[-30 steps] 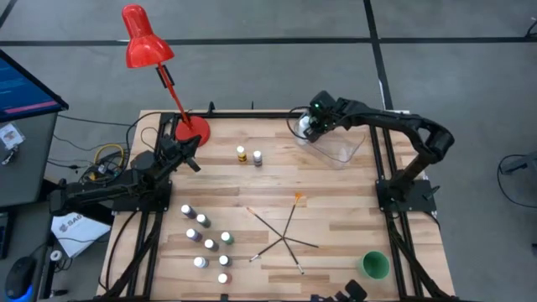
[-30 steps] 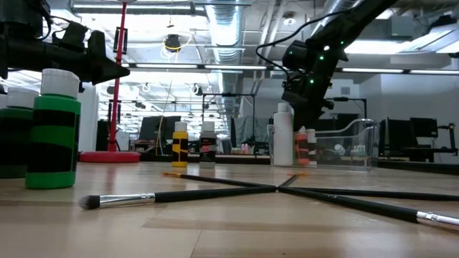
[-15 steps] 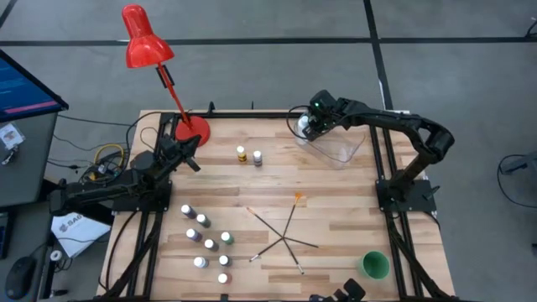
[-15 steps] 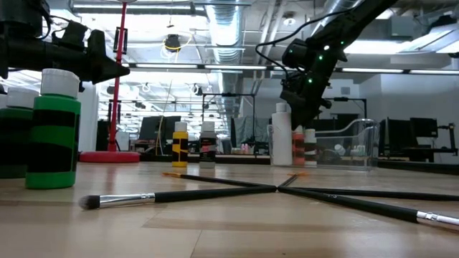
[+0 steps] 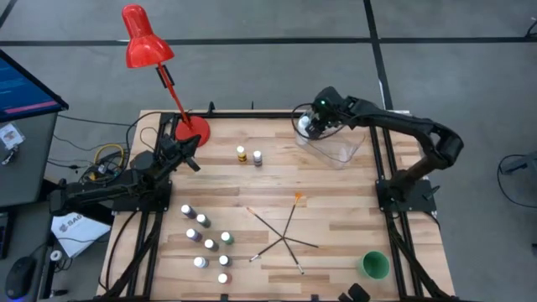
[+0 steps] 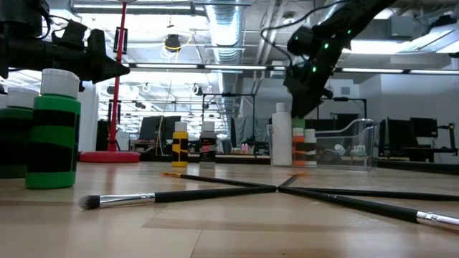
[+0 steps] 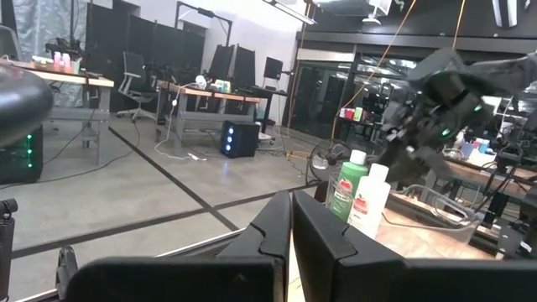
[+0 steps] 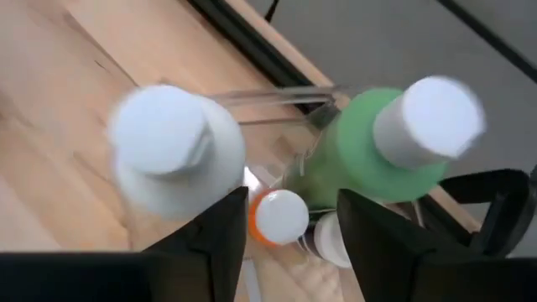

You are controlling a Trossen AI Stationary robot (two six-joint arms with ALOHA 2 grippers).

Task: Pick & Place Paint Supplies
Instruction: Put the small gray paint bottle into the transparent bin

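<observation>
Right arm over the clear tub, upper right of the counter

The right gripper points down, jaws wide and empty, above an orange paint bottle between the white bottle and green bottle. The left gripper, jaws pressed together, waits mid-left.

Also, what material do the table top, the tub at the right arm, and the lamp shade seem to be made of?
Table top: wood, apparently in light planks, with visible seams and grain and a matte finish.
Tub: probably clear plastic; the table shows through its walls, which glint a little.
Lamp shade: glossy red, likely painted metal or plastic; the look leaves this open.
</observation>
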